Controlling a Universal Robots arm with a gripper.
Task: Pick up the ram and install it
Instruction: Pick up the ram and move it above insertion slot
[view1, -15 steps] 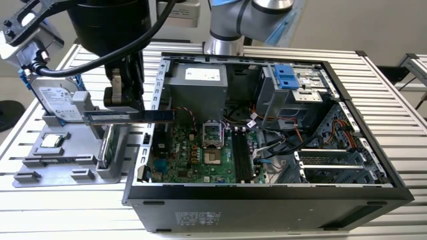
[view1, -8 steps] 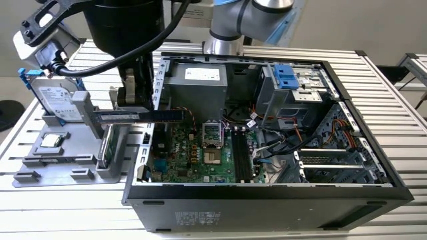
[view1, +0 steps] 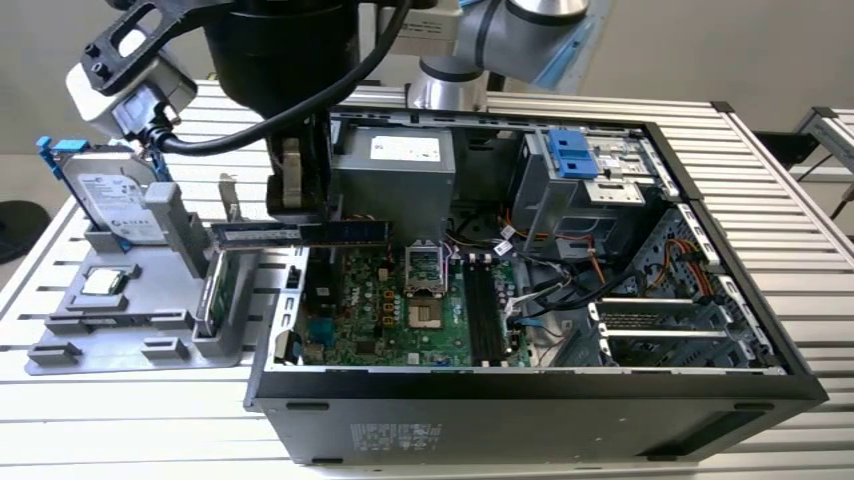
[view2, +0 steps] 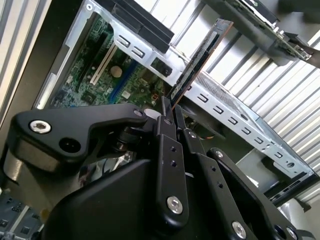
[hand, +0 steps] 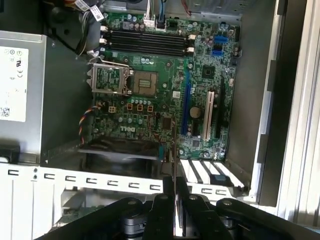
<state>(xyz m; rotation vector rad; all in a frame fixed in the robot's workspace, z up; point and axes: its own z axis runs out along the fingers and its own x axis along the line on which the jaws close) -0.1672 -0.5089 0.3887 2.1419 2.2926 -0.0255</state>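
Ram (view1: 358, 231): thin, light, stiff but fragile stick, clamped at mid-length in the gripper (view1: 300, 222), jaws closed on its faces, hanging level over the case (view1: 274, 330) edge beside the motherboard (view1: 387, 300); likely best held clear of contacts.

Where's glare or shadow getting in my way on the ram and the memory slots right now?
Second wrist view: table slats washed out white, the ram dark against them in the shut gripper. First wrist view: bright light bleaches the case rim, memory slots evenly lit. Exterior view: slots sit in the case's shade, yet readable.
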